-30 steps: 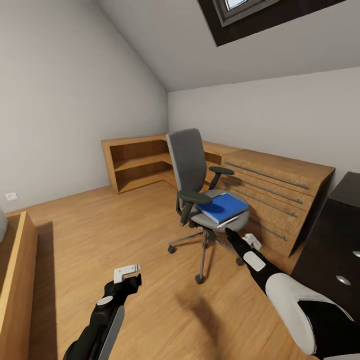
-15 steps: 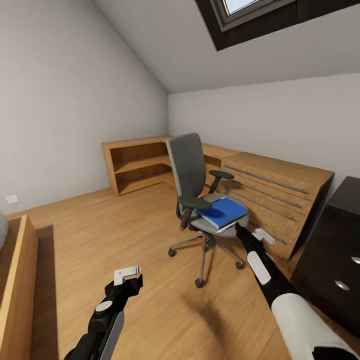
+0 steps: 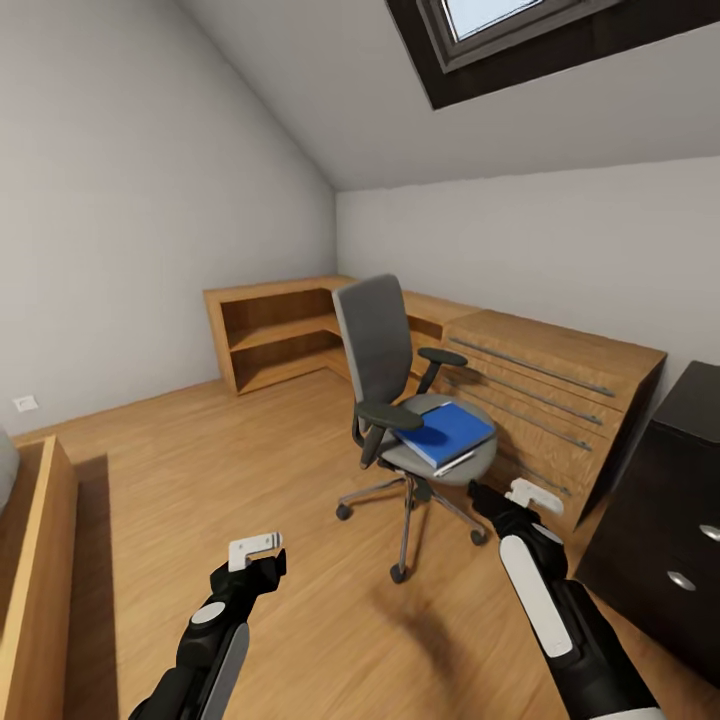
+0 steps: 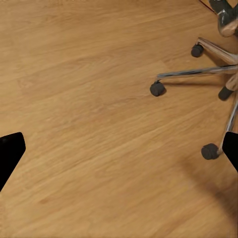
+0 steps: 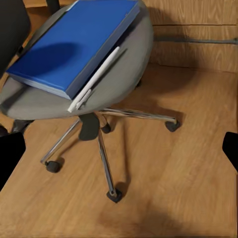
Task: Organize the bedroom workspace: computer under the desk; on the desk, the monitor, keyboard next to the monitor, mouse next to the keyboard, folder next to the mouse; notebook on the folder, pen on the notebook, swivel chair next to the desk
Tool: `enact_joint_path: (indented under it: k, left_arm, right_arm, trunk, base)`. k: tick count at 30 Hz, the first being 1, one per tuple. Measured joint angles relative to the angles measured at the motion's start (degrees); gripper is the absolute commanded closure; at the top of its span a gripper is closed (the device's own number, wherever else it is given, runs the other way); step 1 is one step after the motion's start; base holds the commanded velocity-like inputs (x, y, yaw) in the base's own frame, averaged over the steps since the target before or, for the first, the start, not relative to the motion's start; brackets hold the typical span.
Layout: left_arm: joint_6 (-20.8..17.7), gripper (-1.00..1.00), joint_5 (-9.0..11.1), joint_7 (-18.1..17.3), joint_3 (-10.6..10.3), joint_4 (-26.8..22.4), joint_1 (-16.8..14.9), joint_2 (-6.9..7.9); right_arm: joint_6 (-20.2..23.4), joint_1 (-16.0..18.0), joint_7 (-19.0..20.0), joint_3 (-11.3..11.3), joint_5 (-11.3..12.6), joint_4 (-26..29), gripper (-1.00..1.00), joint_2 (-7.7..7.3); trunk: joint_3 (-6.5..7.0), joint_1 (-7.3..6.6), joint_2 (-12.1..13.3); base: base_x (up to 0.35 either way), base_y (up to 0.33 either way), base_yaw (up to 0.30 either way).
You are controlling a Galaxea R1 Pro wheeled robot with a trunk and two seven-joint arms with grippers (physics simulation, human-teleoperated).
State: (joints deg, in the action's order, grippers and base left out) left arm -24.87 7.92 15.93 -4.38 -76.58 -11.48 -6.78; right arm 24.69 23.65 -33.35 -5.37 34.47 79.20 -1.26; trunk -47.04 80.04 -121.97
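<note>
The swivel chair (image 3: 378, 345) stands mid-room on its chrome base, grey seat (image 5: 29, 101) facing me. A bright blue folder (image 3: 447, 431) (image 5: 74, 42) lies on the seat, and a slim white pen (image 3: 455, 463) (image 5: 95, 79) rests along its near edge. My right gripper (image 3: 505, 492) (image 5: 119, 153) hovers open just in front of and below the seat's front edge, touching nothing. My left gripper (image 3: 255, 550) (image 4: 119, 153) hangs open and empty over the floor, left of the chair's castors (image 4: 157, 89). The desk's dark drawer unit (image 3: 660, 520) shows at the right edge. Computer, monitor, keyboard, mouse and notebook are out of view.
Low light-wood cabinets with bar handles (image 3: 545, 385) run along the back wall behind the chair, joining open shelves (image 3: 275, 335) in the corner. A wooden bed frame (image 3: 35, 560) sits at the left. Wood floor (image 3: 200, 450) stretches between. A skylight (image 3: 500, 20) is overhead.
The head view has tilted slightly upward. My right gripper has drawn back a little from the seat's front edge and its arm has swung lower. The left arm has held still.
</note>
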Motion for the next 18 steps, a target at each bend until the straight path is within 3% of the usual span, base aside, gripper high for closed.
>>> enact_joint_path:
  k: [5,12,18]
  left_arm:
    - [-0.1,-1.00,0.1,0.0,0.0,-0.2,0.0,-0.04]
    - [-0.2,-1.00,0.1,0.1,-0.1,-0.3,0.0,-0.08]
    - [-0.2,-1.00,0.1,0.1,-0.1,-0.3,0.0,-0.09]
  right_arm:
    - [3.1,-0.1,-0.7,0.2,0.2,3.4,-1.00,-0.03]
    - [3.6,-0.1,-0.9,0.1,0.2,4.5,-1.00,0.03]
    - [3.7,-0.1,-0.8,0.1,0.2,4.7,-1.00,0.00]
  trunk:
    - [0.90,-1.10,2.0]
    - [2.15,-2.64,4.8]
    - [3.23,-3.93,7.2]
  base:
    - [0.000,0.000,0.000]
    - [0.000,0.000,0.000]
    - [-0.207,0.000,-0.055]
